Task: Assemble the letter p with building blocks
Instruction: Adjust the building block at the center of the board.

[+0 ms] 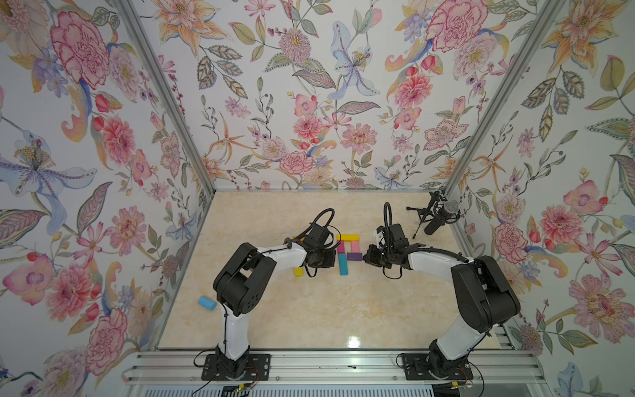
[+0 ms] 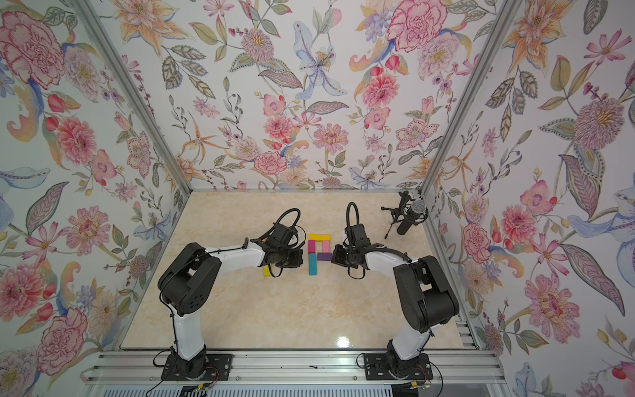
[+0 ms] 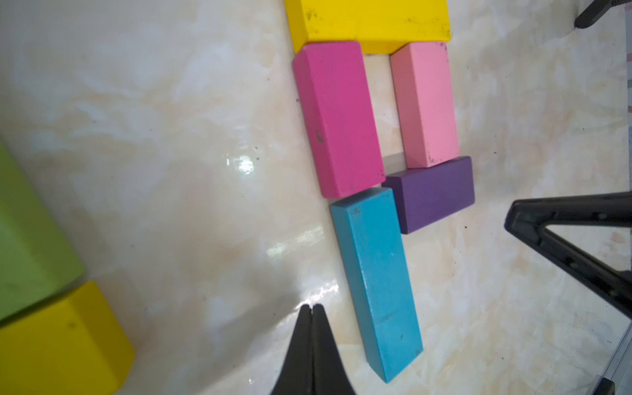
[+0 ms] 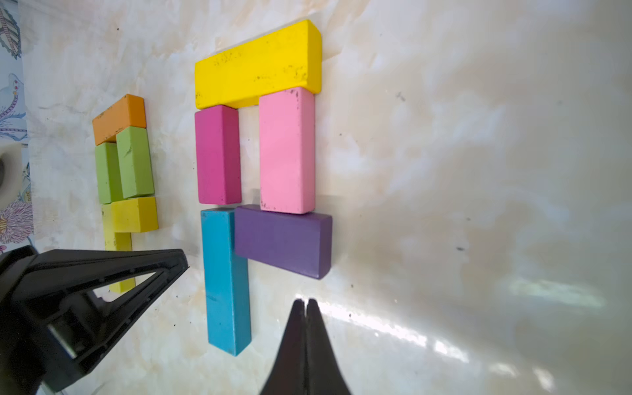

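On the shiny cream marble tabletop (image 1: pixel 309 316), the letter looks just about done. Both black robot hands are empty. The left hand (image 3: pixel 311 307) has its two fingers pressed together. Its tip is near the long teal wooden block (image 4: pixel 225 284) but not touching it. The right hand (image 4: pixel 304 302) is pressed together too, near the other side of that block and apart from it.

Between the hands lie five painted blocks that make a P. The long yellow wooden block (image 4: pixel 256 65) lies across the top. The teal one is the bottom of the stick. The dark pink wooden block (image 4: pixel 217 154) sits just above it and reaches up to the yellow one. The light pink wooden block (image 4: pixel 287 150) is the other side of the loop. The short purple wooden block (image 4: pixel 284 241) shuts the loop, touching the teal and the light pink. I think very little is left, maybe one small push, since the purple one sits a bit crooked.

Both top views show a black microphone on a stand (image 1: pixel 439 216) in the back corner, which the wrist views miss. A top view shows a light blue roll (image 1: pixel 207 303) by the left wall. The right wrist view shows a second P: an orange block (image 4: pixel 118 116), two lime green blocks (image 4: pixel 135 162), a small yellow block (image 4: pixel 136 213) and a longer yellow one, all touching. From above, the left arm hides most of that P.
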